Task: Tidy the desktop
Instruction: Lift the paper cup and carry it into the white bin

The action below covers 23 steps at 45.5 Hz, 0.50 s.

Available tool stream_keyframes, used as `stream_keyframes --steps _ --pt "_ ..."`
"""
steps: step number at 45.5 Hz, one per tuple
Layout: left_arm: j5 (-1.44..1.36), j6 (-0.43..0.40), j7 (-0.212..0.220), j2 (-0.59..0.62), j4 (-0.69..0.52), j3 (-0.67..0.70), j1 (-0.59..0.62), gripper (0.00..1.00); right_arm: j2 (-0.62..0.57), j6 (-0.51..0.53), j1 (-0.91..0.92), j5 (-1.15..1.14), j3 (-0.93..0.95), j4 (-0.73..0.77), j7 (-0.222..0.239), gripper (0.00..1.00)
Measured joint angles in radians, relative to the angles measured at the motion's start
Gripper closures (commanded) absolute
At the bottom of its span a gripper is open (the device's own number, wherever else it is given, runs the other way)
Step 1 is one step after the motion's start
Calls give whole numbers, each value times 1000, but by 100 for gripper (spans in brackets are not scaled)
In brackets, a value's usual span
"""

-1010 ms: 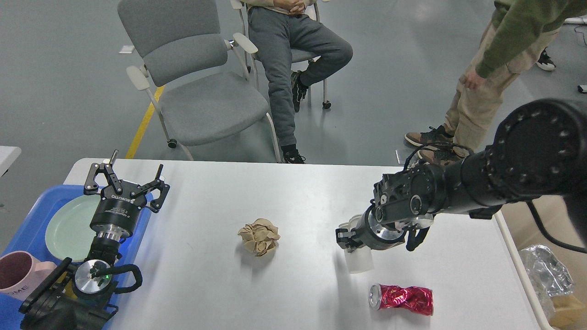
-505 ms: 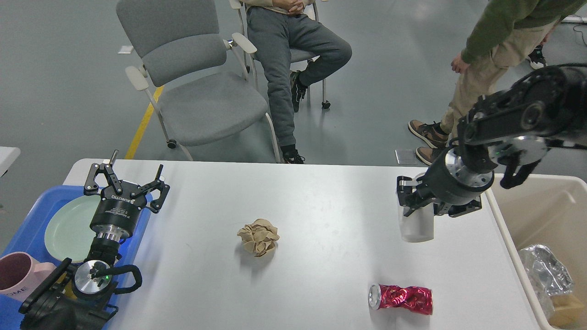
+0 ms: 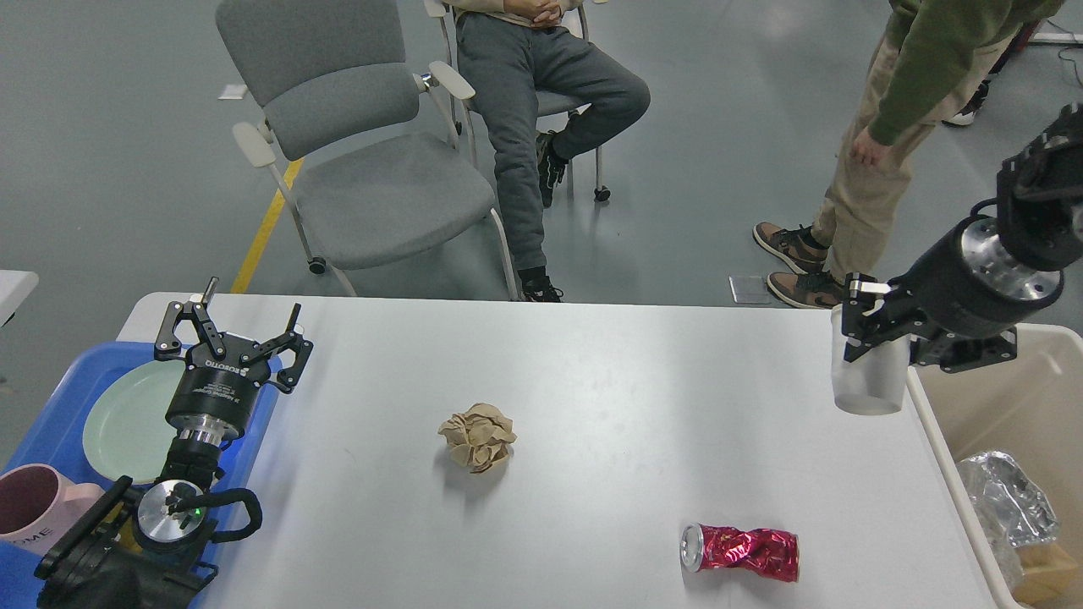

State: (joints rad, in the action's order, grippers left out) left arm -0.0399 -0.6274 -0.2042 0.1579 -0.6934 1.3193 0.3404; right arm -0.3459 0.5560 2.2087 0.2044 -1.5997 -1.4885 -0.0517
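Observation:
The white desktop [image 3: 609, 372] fills the lower view. A crumpled tan paper ball [image 3: 478, 436] lies near its middle, and a crushed red can [image 3: 742, 551] lies on its side near the front right. My right gripper [image 3: 871, 334] is shut on a translucent white plastic cup [image 3: 867, 381], held in the air above the desktop's right edge, beside the beige bin [image 3: 1007, 397]. My left gripper [image 3: 233, 326] stands open and empty at the far left, above the edge of the blue tray [image 3: 51, 423].
The blue tray holds a pale green plate [image 3: 123, 419] and a pink mug [image 3: 34, 507]. The beige bin at the right contains crumpled foil [image 3: 1007, 499] and brown scraps. A grey chair [image 3: 355, 152], a seated person and a standing person are beyond the far edge.
My right arm has lifted the cup off the desktop and carried it rightward and farther back, to the right edge next to the bin. The left arm, paper ball and can have not moved.

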Motion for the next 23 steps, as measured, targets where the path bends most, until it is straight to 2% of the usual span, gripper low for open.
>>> stream_keyframes --steps 6,13,19,20,23 --pt "0 0 0 0 0 0 0 3 -133 -22 -133 -12 -19 136 7 100" --pt "0 0 0 0 0 0 0 3 -256 -30 -362 -12 9 384 10 100" --pt "0 0 0 0 0 0 0 3 -314 -44 -626 -4 114 616 10 100" --pt "0 0 0 0 0 0 0 3 -323 -56 -744 -2 173 712 11 100" --pt "0 0 0 0 0 0 0 3 -326 -71 -855 0 229 807 12 100"
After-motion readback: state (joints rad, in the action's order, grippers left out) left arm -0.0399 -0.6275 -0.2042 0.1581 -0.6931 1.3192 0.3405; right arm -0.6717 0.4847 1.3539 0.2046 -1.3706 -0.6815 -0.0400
